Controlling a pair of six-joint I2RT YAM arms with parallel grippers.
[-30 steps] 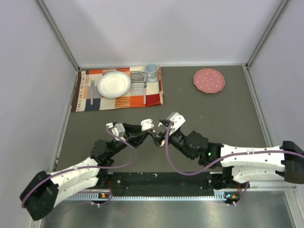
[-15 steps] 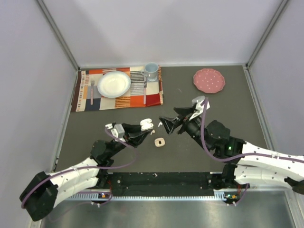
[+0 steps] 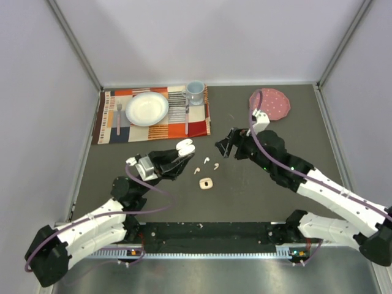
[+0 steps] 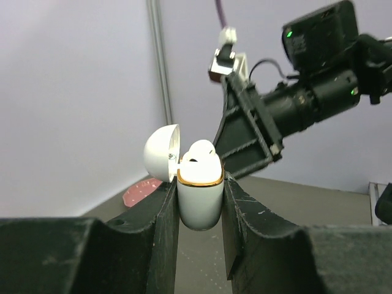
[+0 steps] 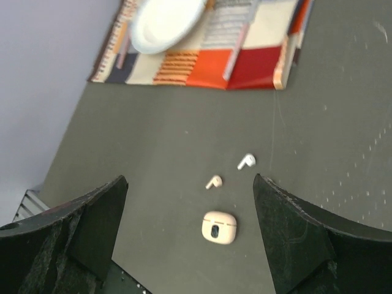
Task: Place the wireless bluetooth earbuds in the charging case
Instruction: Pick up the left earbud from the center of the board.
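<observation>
**A:** What has the left claw got?

**B:** The left claw (image 4: 199, 207) is clamped on the charging case (image 4: 199, 197), with a finger pressed to each side of its white body. The case stands upright with its lid (image 4: 162, 153) swung open. There is a gold rim round the mouth, and a white seated earbud (image 4: 201, 153) shows in it.

**A:** And the right claw?

**B:** The right claw (image 3: 221, 148) is spread wide with nothing between its fingers. From above it sits to the right of the held case, apart from it.

**A:** Where are the loose buds?

**B:** They lie on the worktop (image 3: 239, 197), below the gap between the two claws. The farther earbud (image 3: 206, 160) and the nearer earbud (image 3: 197, 169) lie close together without touching. Just nearer than both lies a second case (image 3: 206, 182), cream-coloured, closed and flat.

**A:** Anything further out?

**B:** A striped placemat (image 3: 153, 130) lies at the far left. It carries a white plate (image 3: 147, 108), and a pale cup (image 3: 195, 92) stands at its far right corner. A pink dotted plate (image 3: 275, 105) lies at the far right, behind the right arm.
</observation>
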